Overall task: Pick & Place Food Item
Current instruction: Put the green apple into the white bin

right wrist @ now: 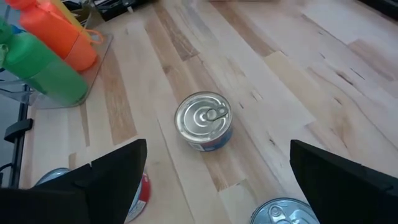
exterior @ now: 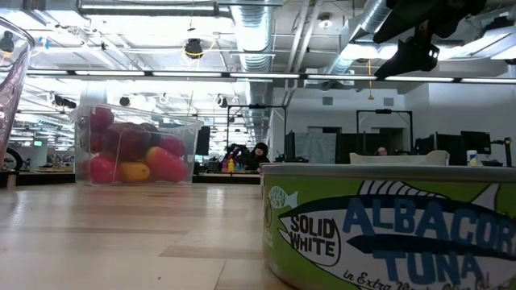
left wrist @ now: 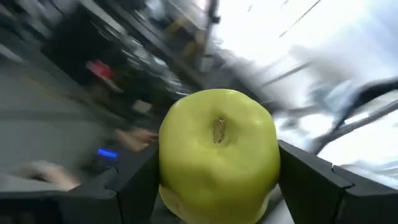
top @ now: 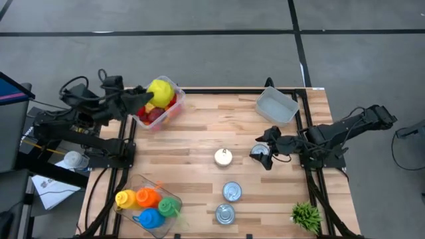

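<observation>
High view, upper left: left hand point(top: 151, 97) clamped on a smooth, round yellow-green apple point(top: 160, 91) above the clear plastic fruit bin point(top: 174, 110), right hand point(top: 263, 154) idle with fingers apart at right of the wooden surface point(top: 192, 159); glossy skin could slip from the pads.

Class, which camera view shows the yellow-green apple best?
The left wrist view: the apple fills it, stem up, between the left gripper's fingers. The high view shows it small above the fruit bin; the low and right wrist views miss it.
</observation>
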You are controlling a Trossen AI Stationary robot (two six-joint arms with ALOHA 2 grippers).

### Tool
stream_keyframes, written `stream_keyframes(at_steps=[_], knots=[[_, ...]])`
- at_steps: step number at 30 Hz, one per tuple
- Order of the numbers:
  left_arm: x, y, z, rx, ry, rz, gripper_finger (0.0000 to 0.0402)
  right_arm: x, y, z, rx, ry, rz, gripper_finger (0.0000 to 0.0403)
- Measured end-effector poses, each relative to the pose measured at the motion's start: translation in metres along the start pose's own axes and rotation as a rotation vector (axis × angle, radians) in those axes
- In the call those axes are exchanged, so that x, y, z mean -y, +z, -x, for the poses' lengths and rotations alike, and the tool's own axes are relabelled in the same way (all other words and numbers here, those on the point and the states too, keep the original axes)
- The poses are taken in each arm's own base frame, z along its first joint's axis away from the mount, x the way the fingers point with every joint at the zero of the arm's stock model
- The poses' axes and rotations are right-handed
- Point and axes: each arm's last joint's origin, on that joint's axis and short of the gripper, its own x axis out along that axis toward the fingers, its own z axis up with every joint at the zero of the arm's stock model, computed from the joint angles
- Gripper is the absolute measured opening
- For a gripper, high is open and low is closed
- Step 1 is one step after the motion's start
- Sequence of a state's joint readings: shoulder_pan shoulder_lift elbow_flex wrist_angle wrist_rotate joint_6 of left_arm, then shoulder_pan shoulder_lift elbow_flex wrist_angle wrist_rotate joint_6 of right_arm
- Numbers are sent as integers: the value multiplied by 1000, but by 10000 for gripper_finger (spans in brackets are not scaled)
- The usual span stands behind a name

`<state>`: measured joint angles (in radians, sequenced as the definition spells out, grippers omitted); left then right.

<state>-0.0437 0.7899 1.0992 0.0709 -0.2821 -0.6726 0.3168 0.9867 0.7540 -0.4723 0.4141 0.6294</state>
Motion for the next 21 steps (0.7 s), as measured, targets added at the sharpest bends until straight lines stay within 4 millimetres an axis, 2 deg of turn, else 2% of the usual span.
stream_keyframes(at_steps=[3,8,11,16,21], knots=[[-10,-2,7,1,203,-209,271,1,0,0,-3,-1,-1,384],[-40,-15,23,-35,731,-486,271,1,1,-1,-17,14,-5,384],[-59,-22,32,-84,956,-581,271,2,1,-1,-19,12,-1,384],[-94,-33,28,-156,1129,-571,271,6,3,-3,-17,-3,-6,384],[-144,-46,15,-277,1233,-569,271,11,6,-5,-17,-17,-24,384]])
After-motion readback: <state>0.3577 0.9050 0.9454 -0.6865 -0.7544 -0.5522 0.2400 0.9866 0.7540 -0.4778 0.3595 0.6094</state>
